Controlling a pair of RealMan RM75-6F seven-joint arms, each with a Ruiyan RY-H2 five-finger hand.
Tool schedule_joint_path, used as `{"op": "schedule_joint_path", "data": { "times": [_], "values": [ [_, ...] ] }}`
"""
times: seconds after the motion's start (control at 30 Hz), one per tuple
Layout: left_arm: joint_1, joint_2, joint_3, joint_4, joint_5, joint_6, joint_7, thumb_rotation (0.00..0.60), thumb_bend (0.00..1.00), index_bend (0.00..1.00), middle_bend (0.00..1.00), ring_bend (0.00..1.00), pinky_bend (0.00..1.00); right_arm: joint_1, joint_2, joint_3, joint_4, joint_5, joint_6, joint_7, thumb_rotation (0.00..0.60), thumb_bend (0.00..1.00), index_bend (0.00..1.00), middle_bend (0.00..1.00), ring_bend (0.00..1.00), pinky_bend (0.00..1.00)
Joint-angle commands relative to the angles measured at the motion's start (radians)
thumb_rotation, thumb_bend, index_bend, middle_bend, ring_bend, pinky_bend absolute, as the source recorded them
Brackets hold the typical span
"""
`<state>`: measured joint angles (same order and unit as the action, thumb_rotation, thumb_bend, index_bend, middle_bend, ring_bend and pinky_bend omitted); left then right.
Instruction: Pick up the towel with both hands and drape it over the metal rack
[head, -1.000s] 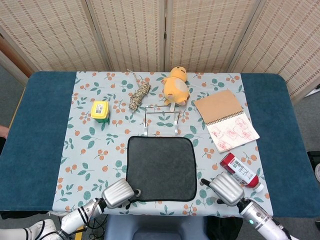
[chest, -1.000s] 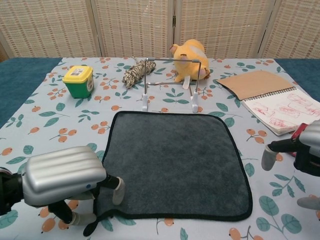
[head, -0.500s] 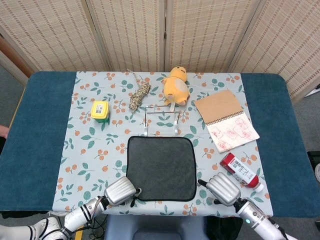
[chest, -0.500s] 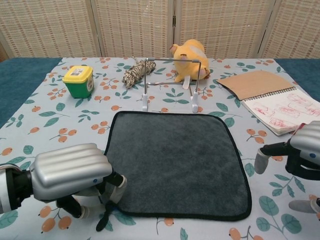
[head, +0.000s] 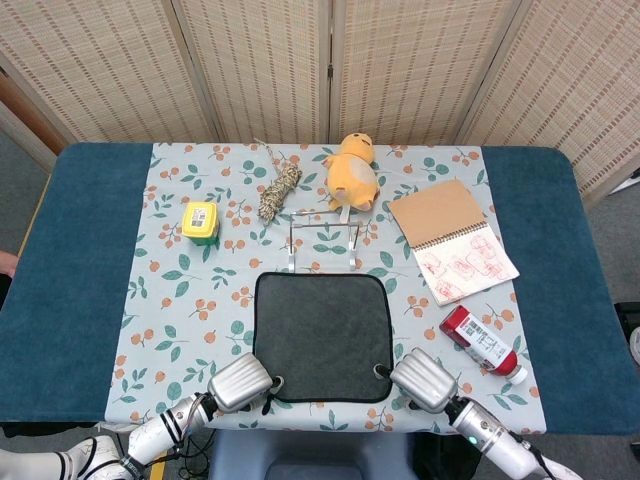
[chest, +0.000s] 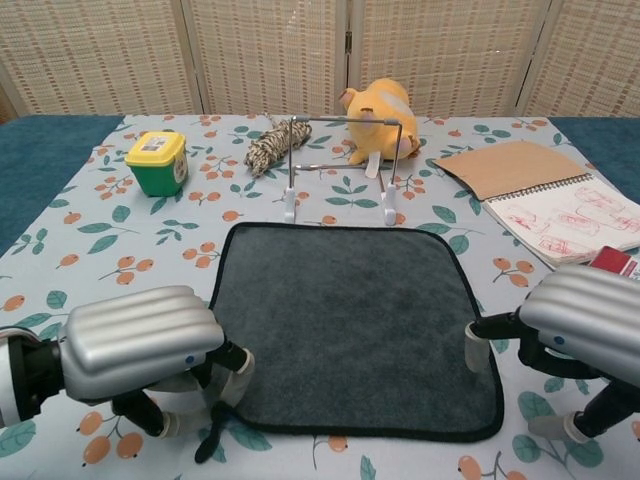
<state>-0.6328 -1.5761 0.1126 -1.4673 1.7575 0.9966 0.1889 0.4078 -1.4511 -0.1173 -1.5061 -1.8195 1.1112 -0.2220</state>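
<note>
The towel (chest: 350, 325) lies flat just before the metal rack (chest: 342, 165). The left hand (chest: 140, 350) pinches its near-left corner; the right hand (chest: 585, 330), fingers apart, should pinch the near-right corner, then lift evenly.

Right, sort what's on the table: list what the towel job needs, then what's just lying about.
Needed: towel, rack, left robot hand, right robot hand.

Lying about: plush toy, notebook, green jar, twine, red bottle.
</note>
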Motion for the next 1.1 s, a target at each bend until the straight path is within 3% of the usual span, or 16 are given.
{"op": "schedule_joint_path", "data": {
  "times": [0.03,0.87,1.1],
  "values": [
    [-0.001,0.001,0.002,-0.001,-0.001,0.002,-0.001,0.600,0.37,0.53,1.00,0.92,1.00,0.007,-0.017,0.001,0.014,0.000,-0.002,-0.005,0.600,0.15,0.40,0.95,0.91,1.00],
    [0.001,0.006,0.019,0.006,-0.012,0.023,-0.020,0.600,0.37,0.53,1.00,0.92,1.00,0.053,-0.096,0.009,0.067,0.036,-0.040,-0.023,0.600,0.16,0.41,0.95,0.91,1.00],
    [0.002,0.009,0.022,0.006,-0.012,0.030,-0.021,0.600,0.37,0.53,1.00,0.92,1.00,0.064,-0.114,0.011,0.080,0.041,-0.038,-0.015,0.600,0.23,0.43,0.95,0.91,1.00]
  ]
}}
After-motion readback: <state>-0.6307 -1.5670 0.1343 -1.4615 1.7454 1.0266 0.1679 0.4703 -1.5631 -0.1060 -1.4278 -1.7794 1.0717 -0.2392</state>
